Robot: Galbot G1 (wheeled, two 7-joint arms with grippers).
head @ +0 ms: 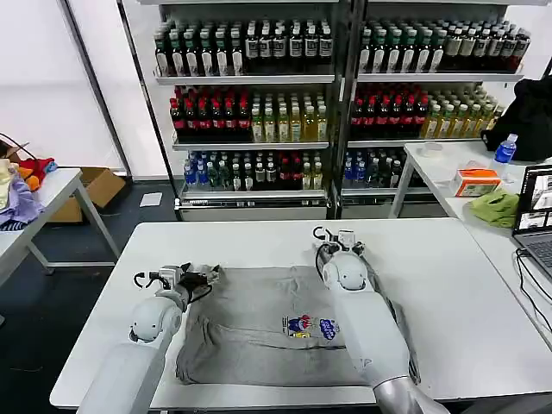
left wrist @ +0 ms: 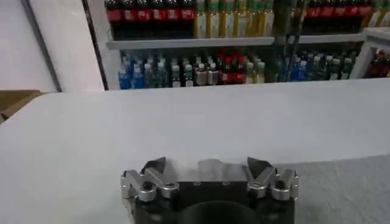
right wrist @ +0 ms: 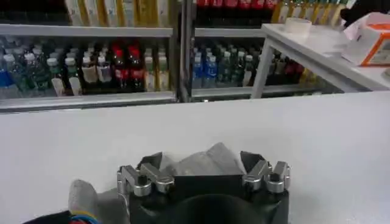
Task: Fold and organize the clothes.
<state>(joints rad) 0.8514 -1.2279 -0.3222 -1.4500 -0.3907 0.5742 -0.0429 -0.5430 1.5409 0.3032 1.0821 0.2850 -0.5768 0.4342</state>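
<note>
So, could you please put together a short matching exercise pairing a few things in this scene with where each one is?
Things:
1. left gripper
2. right gripper
3. chest print
4. orange box

Places:
A. on the side table to the robot's right
B. at the shirt's far left corner
C. at the shirt's far edge on the right
D. on the grey shirt, between the two arms

Pairs: 1-B, 2-C, 3-D, 4-A

A light grey short-sleeved shirt (head: 259, 332) lies flat on the white surface's near middle — small multicoloured chest print facing up, edges partly folded.
</note>
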